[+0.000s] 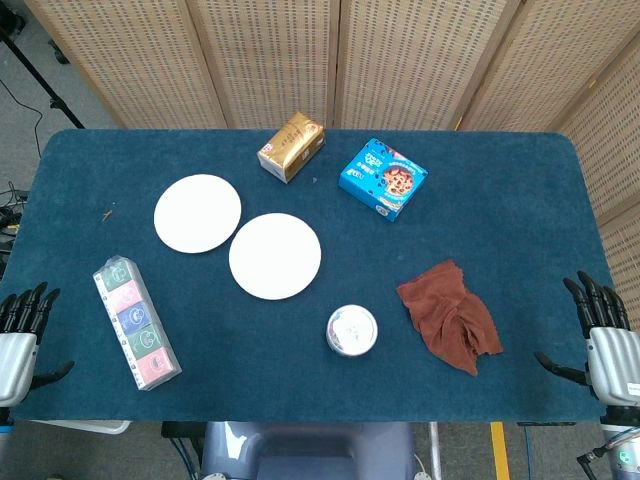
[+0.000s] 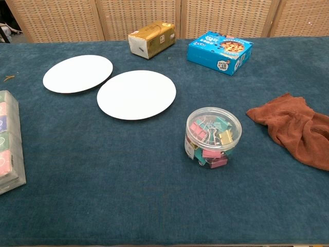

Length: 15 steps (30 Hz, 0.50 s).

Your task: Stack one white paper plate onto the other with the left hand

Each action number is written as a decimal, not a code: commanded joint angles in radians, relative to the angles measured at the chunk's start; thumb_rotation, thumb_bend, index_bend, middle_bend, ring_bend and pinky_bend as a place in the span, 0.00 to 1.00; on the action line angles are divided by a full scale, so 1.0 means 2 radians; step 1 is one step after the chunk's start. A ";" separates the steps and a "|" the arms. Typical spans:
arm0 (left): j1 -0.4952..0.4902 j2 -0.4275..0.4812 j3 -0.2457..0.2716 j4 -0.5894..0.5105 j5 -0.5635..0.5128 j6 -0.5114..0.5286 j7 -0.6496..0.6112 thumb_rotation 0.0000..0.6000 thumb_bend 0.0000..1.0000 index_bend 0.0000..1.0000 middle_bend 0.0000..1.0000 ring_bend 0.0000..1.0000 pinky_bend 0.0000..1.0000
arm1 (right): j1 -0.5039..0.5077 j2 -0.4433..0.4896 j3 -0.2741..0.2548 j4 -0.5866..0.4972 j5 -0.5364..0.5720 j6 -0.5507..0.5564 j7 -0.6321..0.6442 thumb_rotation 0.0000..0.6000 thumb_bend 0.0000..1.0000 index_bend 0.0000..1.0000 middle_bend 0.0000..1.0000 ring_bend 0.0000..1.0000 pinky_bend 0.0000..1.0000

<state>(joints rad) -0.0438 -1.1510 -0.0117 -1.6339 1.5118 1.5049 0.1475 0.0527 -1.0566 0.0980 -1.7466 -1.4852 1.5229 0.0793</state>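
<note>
On the dark blue carpeted table (image 1: 520, 200), two round white paper plates are laid flat just beside each other, unstacked: the far-left plate (image 1: 197, 213) and the nearer plate (image 1: 275, 256) to its right. At the near-left table edge the left hand (image 1: 20, 335) is seen with fingers apart and nothing held; the right hand (image 1: 605, 340) is likewise spread and empty at the near-right edge. A gold carton (image 1: 291, 146), blue biscuit box (image 1: 383, 179), clear tub of binder clips (image 2: 212, 136), rust-brown cloth (image 1: 449, 315) and clear packet of coloured items (image 1: 137, 321) are also noted.
</note>
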 commanded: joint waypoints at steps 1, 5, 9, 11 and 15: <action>-0.002 -0.005 0.000 0.003 -0.002 -0.004 0.006 1.00 0.00 0.00 0.00 0.00 0.00 | 0.000 0.002 0.001 0.000 0.001 0.000 0.005 1.00 0.00 0.00 0.00 0.00 0.00; -0.003 -0.012 0.001 0.007 -0.002 -0.007 0.014 1.00 0.00 0.00 0.00 0.00 0.00 | -0.001 0.006 0.002 0.000 0.001 0.000 0.015 1.00 0.00 0.00 0.00 0.00 0.00; -0.007 -0.015 0.001 0.012 0.011 -0.004 -0.007 1.00 0.00 0.00 0.00 0.00 0.00 | -0.002 0.011 0.002 -0.002 -0.001 0.002 0.025 1.00 0.00 0.00 0.00 0.00 0.00; -0.017 -0.018 0.002 0.018 0.026 -0.011 -0.031 1.00 0.00 0.00 0.00 0.00 0.00 | -0.003 0.014 0.001 -0.004 -0.002 0.003 0.028 1.00 0.00 0.00 0.00 0.00 0.00; -0.047 -0.034 -0.004 0.024 0.056 -0.029 -0.048 1.00 0.00 0.00 0.00 0.00 0.00 | -0.001 0.015 0.000 -0.004 -0.001 -0.004 0.030 1.00 0.00 0.00 0.00 0.00 0.00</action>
<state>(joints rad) -0.1031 -1.1981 -0.0122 -1.5967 1.5934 1.4706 0.0683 0.0503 -1.0267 0.0990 -1.7545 -1.4875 1.5171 0.1380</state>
